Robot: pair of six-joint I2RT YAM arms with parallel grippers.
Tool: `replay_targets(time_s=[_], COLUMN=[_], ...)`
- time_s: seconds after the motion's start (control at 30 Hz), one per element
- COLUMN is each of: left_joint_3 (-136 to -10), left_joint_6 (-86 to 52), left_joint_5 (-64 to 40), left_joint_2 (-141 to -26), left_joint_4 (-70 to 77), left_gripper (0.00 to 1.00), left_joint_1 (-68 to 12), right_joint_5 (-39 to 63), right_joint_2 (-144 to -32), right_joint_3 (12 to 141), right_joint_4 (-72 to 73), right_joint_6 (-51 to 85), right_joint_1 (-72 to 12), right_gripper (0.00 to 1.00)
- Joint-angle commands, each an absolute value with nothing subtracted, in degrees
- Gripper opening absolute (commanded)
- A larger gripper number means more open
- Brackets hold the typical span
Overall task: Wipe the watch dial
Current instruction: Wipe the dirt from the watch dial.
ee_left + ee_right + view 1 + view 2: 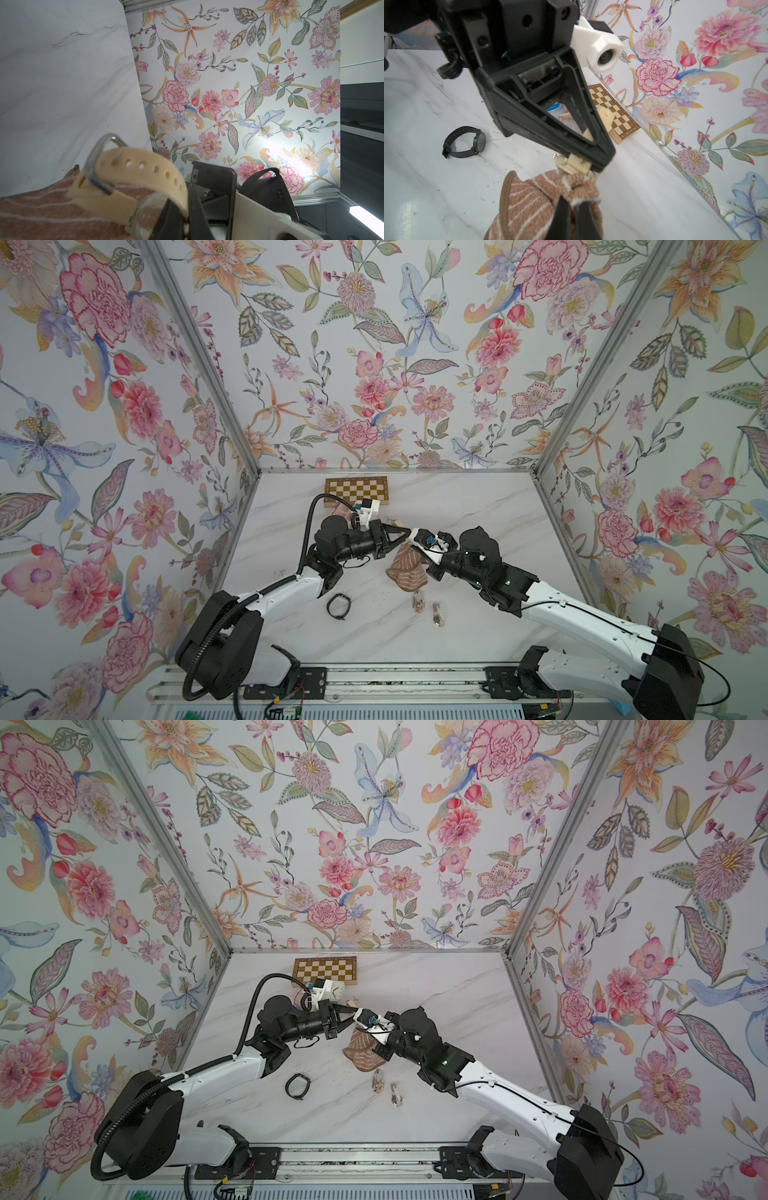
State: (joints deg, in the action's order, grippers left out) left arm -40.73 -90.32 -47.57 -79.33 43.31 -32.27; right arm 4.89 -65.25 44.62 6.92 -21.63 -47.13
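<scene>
My left gripper (188, 220) is shut on the strap of a cream watch (141, 168), held above the table. Its domed glass dial (149, 212) sits just beside the jaws. My right gripper (574, 207) is shut on a bunched brown cloth with white stripes (533, 199). The top of the cloth presses against the cream watch's case (575, 164), right under the left gripper's tips (600, 164). In both top views the two grippers meet at mid-table, with the cloth (407, 572) hanging below them onto the marble table (478, 510).
A black watch (337, 606) lies on the table near the left arm. Two small watches (419, 601) (437, 614) lie below the cloth. A chessboard (357, 490) rests at the back wall. Floral walls enclose three sides.
</scene>
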Motion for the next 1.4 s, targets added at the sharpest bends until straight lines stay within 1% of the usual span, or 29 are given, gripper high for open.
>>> replay_targets(time_s=[0.0,0.13,0.23,0.37,0.5,0.67,0.83,1.1,1.37], left_joint_3=[-42.19,-41.93,-41.93,-41.86,-41.66,-41.75,-41.58,-41.92,-42.63], left_joint_6=[-88.68,-89.03,-89.21,-89.08,-88.68,-88.59,-88.68,-87.89,-87.27], left_joint_5=[-48.63,-48.44,-48.44,-48.64,-48.63,-48.52,-48.37,-48.69,-48.49], left_joint_2=[-77.6,-77.99,-77.93,-77.58,-77.12,-77.26,-77.18,-76.69,-76.64], left_joint_4=[42.25,43.16,43.42,43.17,42.55,42.71,42.71,41.12,39.74], left_gripper=[0.0,0.0,0.0,0.0,0.0,0.0,0.0,0.0,0.0], left_joint_1=[-33.08,-33.27,-33.31,-33.31,-33.24,-33.39,-33.31,-33.18,-33.07], right_joint_5=[5.07,5.13,4.3,2.08,2.11,3.84,3.28,3.59,5.25], right_joint_2=[-64.24,-66.51,-67.02,-65.83,-64.42,-65.39,-66.65,-63.24,-64.22], right_joint_3=[45.33,47.99,48.42,46.64,45.61,47.23,48.8,45.0,46.04], right_joint_4=[9.17,9.54,9.86,9.02,8.42,8.46,8.74,7.67,8.21], right_joint_6=[-19.54,-20.19,-20.56,-21.18,-21.01,-20.26,-21.09,-20.77,-20.15], right_joint_1=[-47.34,-51.38,-52.21,-50.08,-48.06,-49.49,-51.69,-46.91,-46.9], right_gripper=[0.0,0.0,0.0,0.0,0.0,0.0,0.0,0.0,0.0])
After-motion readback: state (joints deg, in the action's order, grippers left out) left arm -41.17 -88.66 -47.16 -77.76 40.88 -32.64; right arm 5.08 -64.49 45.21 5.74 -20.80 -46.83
